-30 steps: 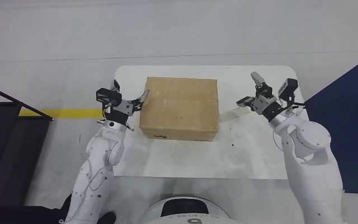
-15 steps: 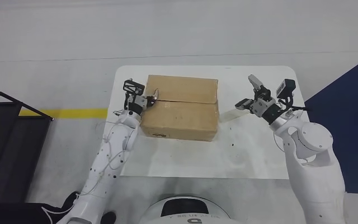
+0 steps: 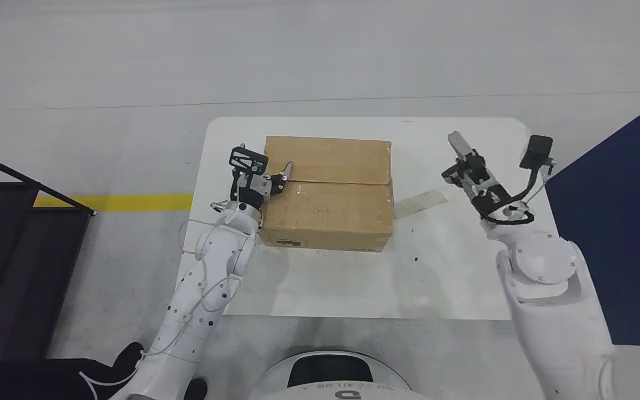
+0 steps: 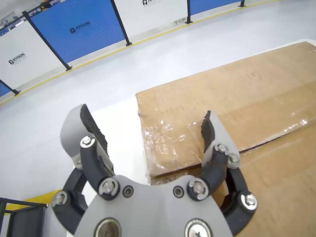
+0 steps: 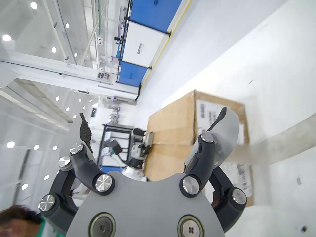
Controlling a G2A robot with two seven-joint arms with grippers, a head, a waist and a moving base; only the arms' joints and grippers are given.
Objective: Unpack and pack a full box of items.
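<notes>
A closed brown cardboard box (image 3: 325,190) stands on the white table (image 3: 450,270), with crinkled clear tape over its middle seam (image 4: 167,139). My left gripper (image 3: 283,175) is open over the box's left edge at the seam, one finger above the cardboard and one past the edge (image 4: 145,124). My right gripper (image 3: 458,160) hangs open in the air to the right of the box (image 5: 172,122), with nothing between its fingers (image 5: 153,119). A pale strip of tape (image 3: 420,203) sticks out from the box's right side toward it (image 5: 271,144).
The table's front half and right side are bare. A black rack (image 3: 20,240) stands on the floor to the left, by a yellow floor line (image 3: 120,202). A blue partition (image 3: 610,180) is off the table's right edge.
My left gripper moved right from beside the box to over its left edge at the seam. The right gripper turned and shifted slightly, still open.
</notes>
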